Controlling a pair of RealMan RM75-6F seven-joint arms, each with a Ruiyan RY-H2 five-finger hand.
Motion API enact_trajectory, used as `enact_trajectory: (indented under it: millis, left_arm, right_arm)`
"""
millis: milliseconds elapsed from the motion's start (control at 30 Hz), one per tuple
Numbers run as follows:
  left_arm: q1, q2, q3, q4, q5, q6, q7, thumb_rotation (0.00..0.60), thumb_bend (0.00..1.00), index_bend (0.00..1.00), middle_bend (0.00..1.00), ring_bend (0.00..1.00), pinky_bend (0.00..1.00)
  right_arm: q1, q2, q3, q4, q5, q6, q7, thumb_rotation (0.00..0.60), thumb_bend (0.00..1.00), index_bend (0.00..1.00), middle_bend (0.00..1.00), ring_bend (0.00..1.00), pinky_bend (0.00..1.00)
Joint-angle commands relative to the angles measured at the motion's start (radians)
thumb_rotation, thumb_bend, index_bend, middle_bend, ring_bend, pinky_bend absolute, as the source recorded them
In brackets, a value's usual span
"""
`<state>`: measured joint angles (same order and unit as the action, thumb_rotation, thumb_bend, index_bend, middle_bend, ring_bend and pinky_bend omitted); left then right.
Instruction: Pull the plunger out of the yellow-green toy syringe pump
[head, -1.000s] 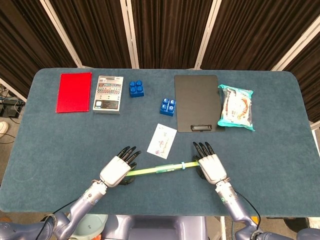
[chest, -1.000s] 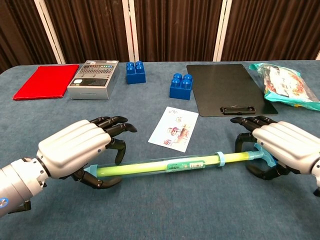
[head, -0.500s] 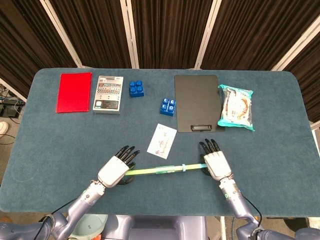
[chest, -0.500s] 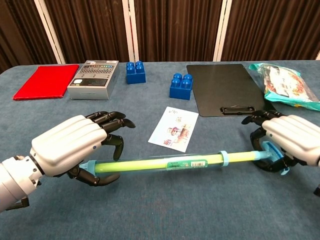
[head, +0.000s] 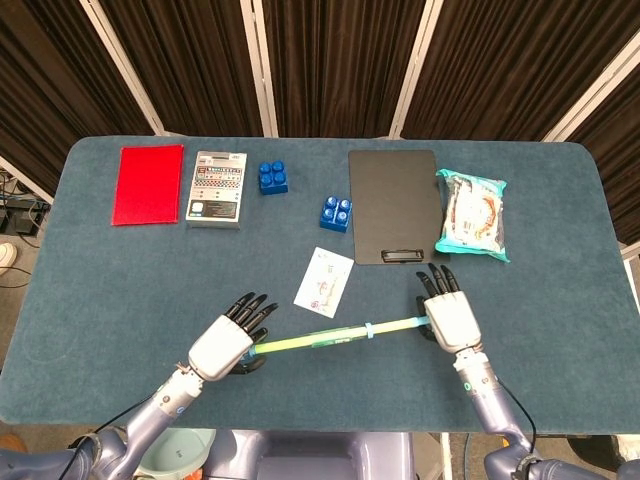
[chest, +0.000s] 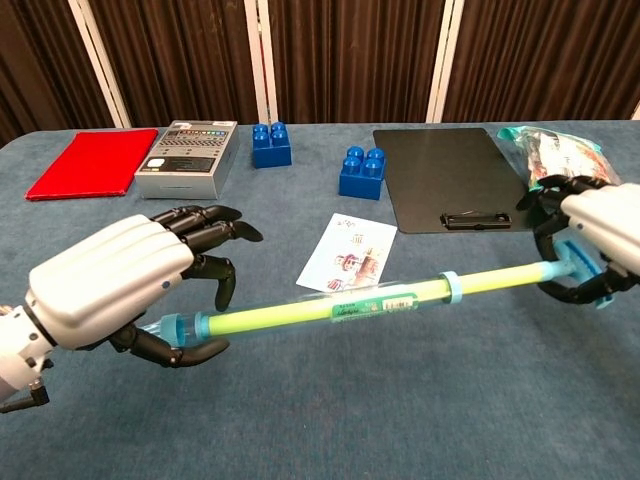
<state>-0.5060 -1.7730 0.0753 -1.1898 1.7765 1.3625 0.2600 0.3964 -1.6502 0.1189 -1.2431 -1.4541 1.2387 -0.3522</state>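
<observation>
The yellow-green toy syringe pump (head: 315, 338) (chest: 340, 305) is held above the table, slanting up to the right between my two hands. My left hand (head: 225, 345) (chest: 110, 285) grips the clear barrel's left end, fingers curled under it. My right hand (head: 450, 315) (chest: 590, 235) holds the light-blue plunger handle (chest: 575, 262). A stretch of yellow-green plunger rod (chest: 500, 278) shows to the right of the barrel's blue collar (head: 368, 329) (chest: 451, 288). Most of the rod still lies inside the barrel.
A printed card (head: 324, 282) lies just beyond the syringe. Further back are a black clipboard (head: 392, 205), two blue blocks (head: 336, 212) (head: 273, 177), a grey calculator box (head: 217, 189), a red folder (head: 148, 185) and a snack bag (head: 472, 214) at the right.
My right hand has moved right and away with the plunger handle, baring more rod past the collar. My left hand rose slightly, and the syringe now tilts up to the right.
</observation>
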Motion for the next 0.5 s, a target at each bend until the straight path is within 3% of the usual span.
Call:
enact_trajectory:
  millis: [33, 500]
  left_arm:
    - [0.009, 0.023, 0.009, -0.027, 0.020, 0.028, -0.002, 0.600, 0.46, 0.62, 0.13, 0.06, 0.13]
    - [0.038, 0.114, 0.039, -0.102, 0.103, 0.132, 0.005, 0.600, 0.46, 0.62, 0.13, 0.06, 0.13]
  right_arm:
    - [-0.005, 0.025, 0.015, -0.030, 0.016, 0.012, -0.004, 0.600, 0.33, 0.82, 0.19, 0.01, 0.09]
    - [0.016, 0.108, 0.090, -0.060, 0.085, 0.004, -0.016, 0.600, 0.32, 0.82, 0.19, 0.02, 0.09]
